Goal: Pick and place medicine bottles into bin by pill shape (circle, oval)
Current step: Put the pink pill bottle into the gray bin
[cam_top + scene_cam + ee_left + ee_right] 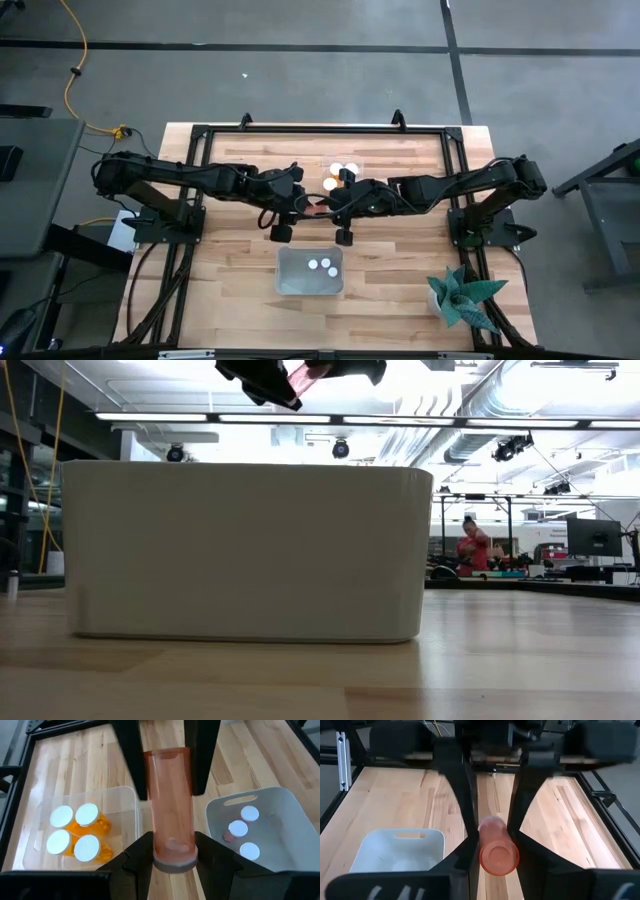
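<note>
Two grippers, left (290,207) and right (340,205), both clamp one pinkish see-through cylindrical bottle (314,207) at frame centre above the table between the two plastic bins; judged best that one lets go only while the other grips firmly.

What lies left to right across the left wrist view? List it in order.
clear bin holding four white-capped orange bottles → pinkish bottle held between dark fingers → white bin holding three white-capped bottles
</note>
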